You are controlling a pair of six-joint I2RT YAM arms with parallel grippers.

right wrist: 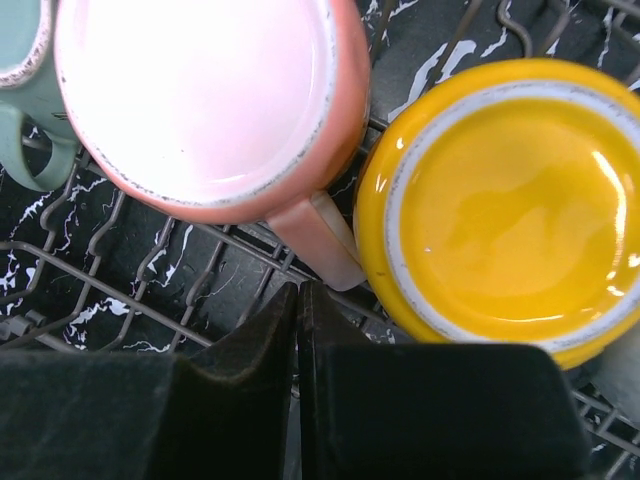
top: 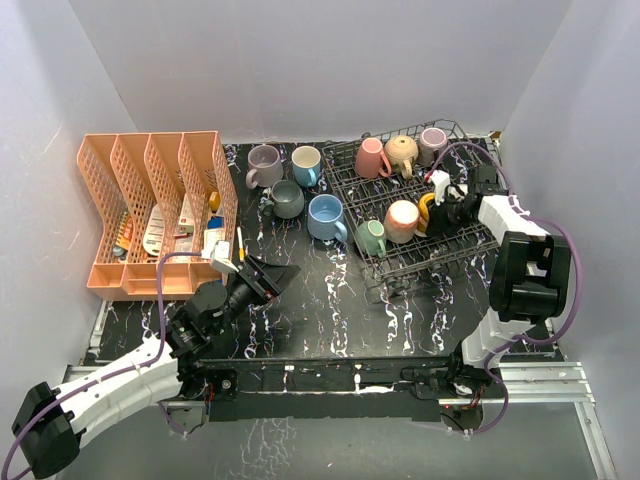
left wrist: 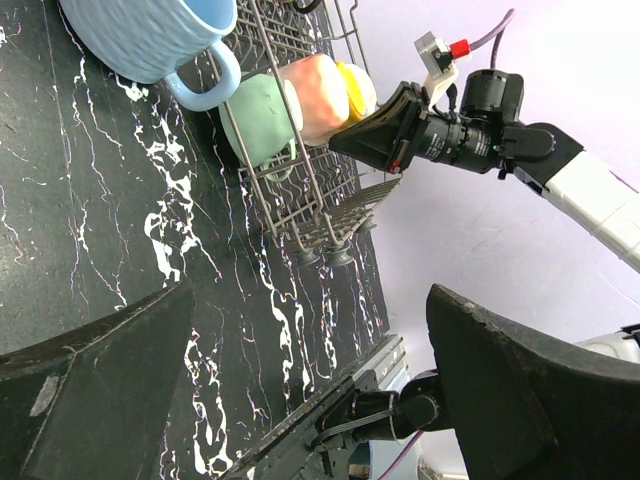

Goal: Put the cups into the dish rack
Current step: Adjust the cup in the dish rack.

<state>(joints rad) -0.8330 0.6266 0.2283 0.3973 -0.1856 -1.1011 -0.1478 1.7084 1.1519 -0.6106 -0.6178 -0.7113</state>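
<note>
Overlapping yellow cup (right wrist: 510,200) — right fingers (right wrist: 430,410)

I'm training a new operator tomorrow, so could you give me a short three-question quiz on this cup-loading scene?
1. How many cups stand on the table, outside the dish rack?
2. True or false: the left gripper is open and empty.
3. Where is the yellow cup? A: in the dish rack. B: on the table. C: in the left gripper.

Key: 1 four; 2 true; 3 A.
</note>
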